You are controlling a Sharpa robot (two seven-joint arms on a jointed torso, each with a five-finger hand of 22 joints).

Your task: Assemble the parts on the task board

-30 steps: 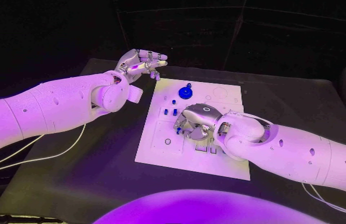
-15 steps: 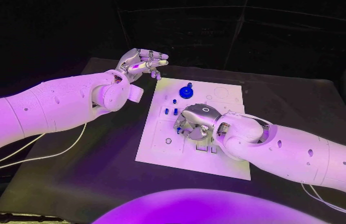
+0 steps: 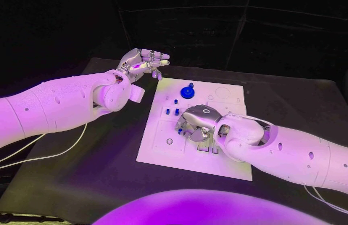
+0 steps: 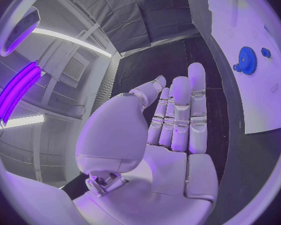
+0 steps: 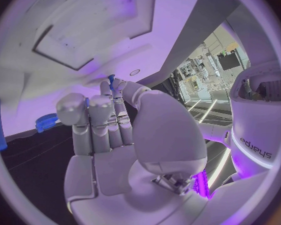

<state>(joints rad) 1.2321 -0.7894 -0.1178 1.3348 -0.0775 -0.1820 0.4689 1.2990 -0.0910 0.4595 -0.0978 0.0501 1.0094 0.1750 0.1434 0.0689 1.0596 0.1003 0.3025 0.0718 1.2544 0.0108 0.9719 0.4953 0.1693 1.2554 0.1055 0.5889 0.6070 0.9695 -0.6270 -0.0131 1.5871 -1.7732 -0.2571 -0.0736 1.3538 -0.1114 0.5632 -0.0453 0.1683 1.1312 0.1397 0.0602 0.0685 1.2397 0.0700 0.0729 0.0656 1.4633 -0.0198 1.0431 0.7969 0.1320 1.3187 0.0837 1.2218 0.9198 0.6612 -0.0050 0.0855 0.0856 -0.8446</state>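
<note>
Task board [image 3: 170, 147], a white plate, lies in the middle of the black counter [image 3: 80, 185]. On the board's far end sits a blue gear [image 3: 187, 92], with small blue pegs [image 3: 171, 112] standing in the board just nearer than it. The right hand [image 3: 194, 124] hovers over the board's middle, pinching a small blue part [image 5: 111, 78] at its fingertips. The left hand [image 3: 142, 63] is raised beyond the board's far left corner, holding nothing, fingers straight and together.

I read no text on my task board [image 3: 163, 149]; its markings are too small, and the lettering beside my right hand [image 5: 125, 130] is unclear.
</note>
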